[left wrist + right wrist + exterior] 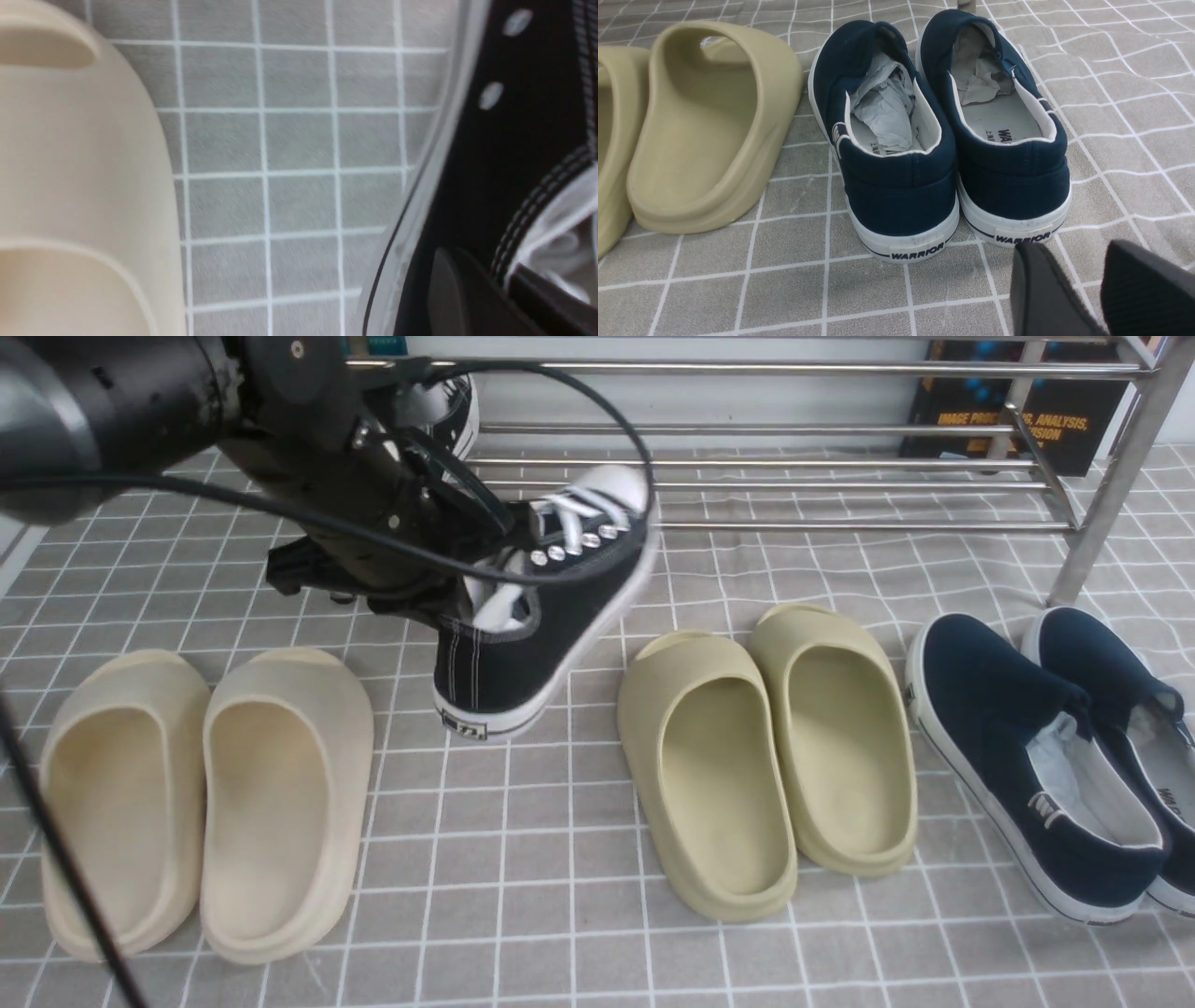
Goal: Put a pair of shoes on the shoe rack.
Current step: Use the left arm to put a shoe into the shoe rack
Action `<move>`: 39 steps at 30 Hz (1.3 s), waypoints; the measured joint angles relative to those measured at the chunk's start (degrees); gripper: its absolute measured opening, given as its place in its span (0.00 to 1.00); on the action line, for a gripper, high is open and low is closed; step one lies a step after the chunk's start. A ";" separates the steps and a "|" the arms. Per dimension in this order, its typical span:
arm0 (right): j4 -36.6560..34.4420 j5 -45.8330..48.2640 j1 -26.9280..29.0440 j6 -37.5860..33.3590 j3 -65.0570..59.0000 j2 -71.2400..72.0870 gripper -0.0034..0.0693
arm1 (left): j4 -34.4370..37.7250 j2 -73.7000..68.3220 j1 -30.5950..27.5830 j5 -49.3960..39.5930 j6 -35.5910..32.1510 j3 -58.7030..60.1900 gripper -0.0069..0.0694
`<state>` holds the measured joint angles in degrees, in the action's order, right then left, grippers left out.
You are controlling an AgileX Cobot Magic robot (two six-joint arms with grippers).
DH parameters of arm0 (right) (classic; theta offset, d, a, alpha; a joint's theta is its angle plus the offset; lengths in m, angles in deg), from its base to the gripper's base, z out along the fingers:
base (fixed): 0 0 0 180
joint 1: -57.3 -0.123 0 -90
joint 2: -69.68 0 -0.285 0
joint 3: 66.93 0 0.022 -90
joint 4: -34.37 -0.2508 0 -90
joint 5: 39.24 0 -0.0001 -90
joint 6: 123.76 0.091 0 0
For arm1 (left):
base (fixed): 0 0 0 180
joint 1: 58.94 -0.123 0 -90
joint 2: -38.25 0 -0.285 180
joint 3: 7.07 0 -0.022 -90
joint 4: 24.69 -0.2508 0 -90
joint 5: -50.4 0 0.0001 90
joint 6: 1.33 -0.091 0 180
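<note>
A black canvas sneaker (541,625) with white laces hangs tilted in the front view, its white toe cap raised toward the shoe rack (794,483) and its heel low over the checked cloth. My left gripper (490,588) is shut on its collar. In the left wrist view one finger (448,289) presses the outer side of the sneaker (514,140) and the other sits inside it. The second black sneaker (453,401) rests at the rack's left end, mostly hidden behind my arm. My right gripper (1073,247) hovers open over the cloth, by the heels of the navy shoes, holding nothing.
Beige slippers (205,793) lie at the left, also close beside the held sneaker (79,186). Olive slippers (766,747) lie in the middle and navy slip-ons (1046,756) at the right. The rack's slanted leg (1111,485) stands at the far right, with a dark book (1027,401) behind the bars.
</note>
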<state>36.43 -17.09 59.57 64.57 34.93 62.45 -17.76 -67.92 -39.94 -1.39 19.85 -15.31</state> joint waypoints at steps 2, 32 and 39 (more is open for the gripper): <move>0.00 0.00 0.00 0.00 0.00 0.00 0.38 | 0.27 -2.31 -1.46 0.75 0.05 -1.45 0.07; 0.00 0.00 0.00 0.00 0.00 0.00 0.38 | -7.36 -23.78 -3.79 9.96 6.22 -28.94 0.07; 0.00 0.00 0.00 0.00 0.00 0.00 0.38 | -10.27 -26.29 -3.79 10.45 7.29 -29.45 0.07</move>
<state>36.43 -17.09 59.57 64.57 34.93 62.45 -28.04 -94.21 -43.74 9.06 27.14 -44.77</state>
